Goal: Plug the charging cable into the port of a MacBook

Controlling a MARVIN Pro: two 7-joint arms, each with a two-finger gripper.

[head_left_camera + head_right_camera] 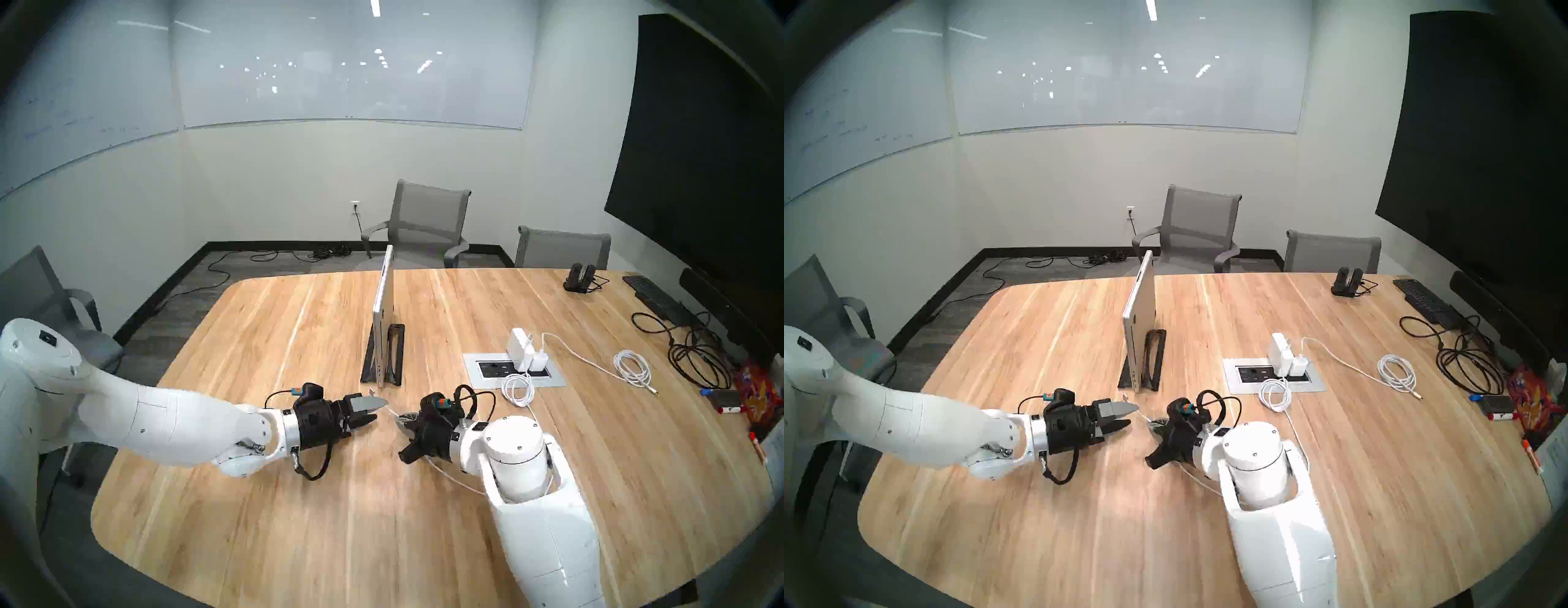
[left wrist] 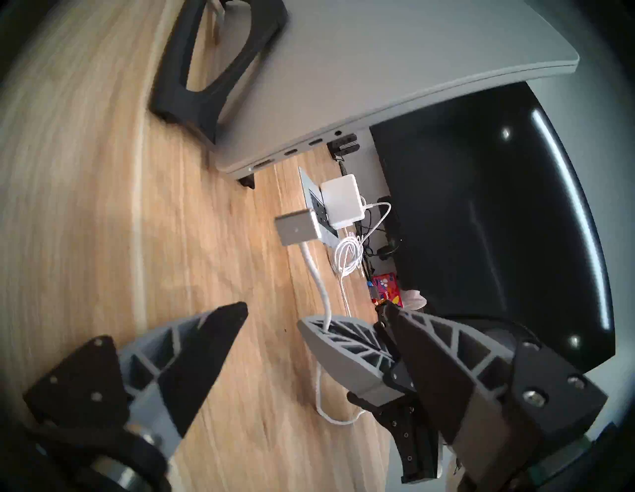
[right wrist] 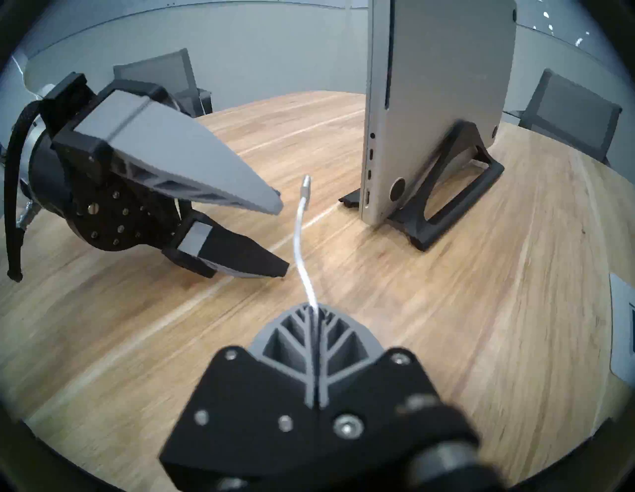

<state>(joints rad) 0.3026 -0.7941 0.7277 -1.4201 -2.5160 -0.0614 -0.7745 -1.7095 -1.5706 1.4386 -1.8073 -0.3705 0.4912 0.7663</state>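
While our right claw (image 3: pixel 314 311) pinches the charging cable (image 3: pixel 298 237), its connector stands free just beyond our left claw (image 3: pixel 283 237), jaws apart and empty.

Surface (image 1: pixel 297 530): pale wood planks, visible grain, smooth low sheen. MacBook (image 3: pixel 443 86): matt silver-grey brushed-looking metal. Stand (image 3: pixel 457 206): matt black plastic. Charging cable (image 3: pixel 299 240): smooth white plastic cord; connector (image 2: pixel 297 228) satin silver metal. Left claw (image 3: pixel 283 237): grey ribbed plastic fingers, layered printed look, black matt pads. Charger brick (image 2: pixel 342 201): glossy white plastic. Wall screen (image 1: pixel 700 148): glossy black.
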